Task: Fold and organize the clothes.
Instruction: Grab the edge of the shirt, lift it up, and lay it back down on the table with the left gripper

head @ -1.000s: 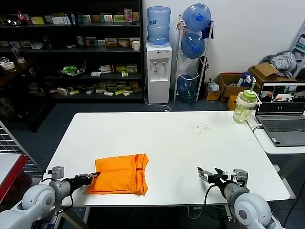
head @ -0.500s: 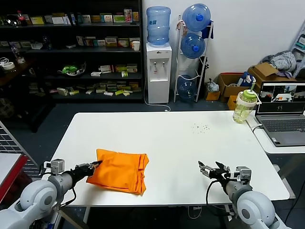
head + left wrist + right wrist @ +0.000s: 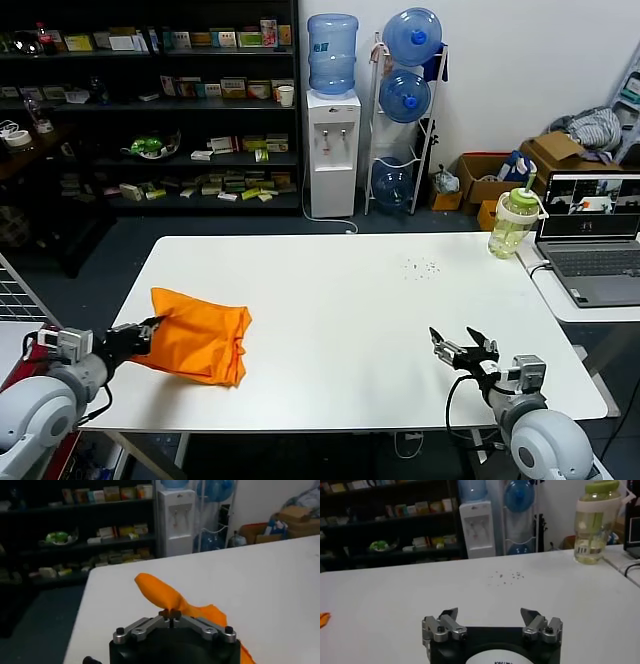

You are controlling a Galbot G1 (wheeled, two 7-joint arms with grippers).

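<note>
Cloth is bunching at the near-left part of the bench: our left pincer is pinching one edge of the folded orange T-shirt, so the garment is lying to the right of those pressed-together fingers, with its long axis running across the bench toward the middle. Our right pincer is waiting spread and empty near the front right, well apart from the shirt, so we are judging the left arm far nearer for whatever placing comes next
</note>
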